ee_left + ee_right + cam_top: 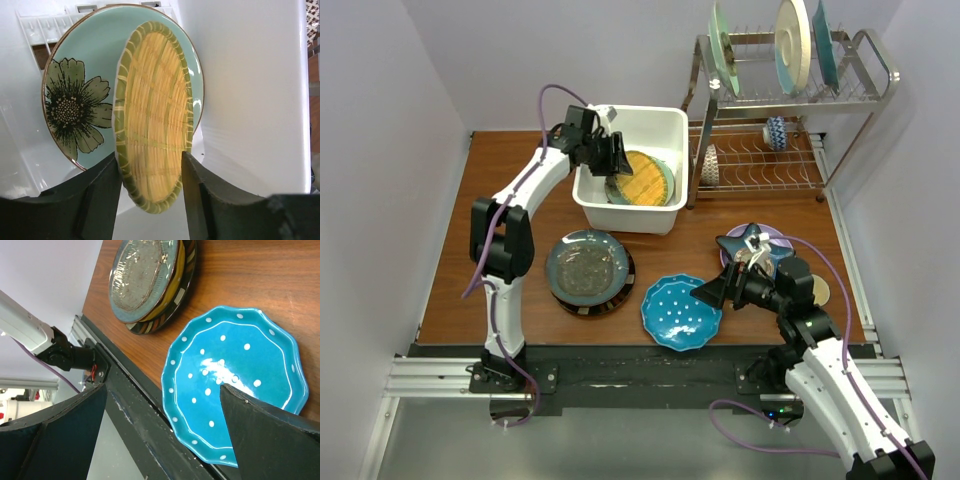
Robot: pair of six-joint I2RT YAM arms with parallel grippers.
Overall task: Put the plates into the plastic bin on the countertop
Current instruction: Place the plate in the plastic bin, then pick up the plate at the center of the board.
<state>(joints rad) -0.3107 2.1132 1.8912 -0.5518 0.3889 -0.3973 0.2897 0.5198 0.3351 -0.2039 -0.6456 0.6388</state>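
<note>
The white plastic bin [620, 215] stands at the back of the wooden countertop [515, 180]. Inside it a yellow woven-pattern plate [155, 115] leans on the mint flower plate [80, 100]. My left gripper [150, 162] is open just above the bin, its fingers either side of the yellow plate's upper rim. A dark teal plate [586, 264] lies on a striped black-rimmed plate [610, 303]. My right gripper [164, 390] is open and empty over the right edge of the blue dotted plate [235, 375]. A blue star plate [752, 243] rests on a lilac one [777, 234].
A metal dish rack [760, 165] at back right holds three large upright plates [790, 45] and two small cups [776, 132]. A black rail [640, 362] runs along the near edge. White walls close in the left and right sides.
</note>
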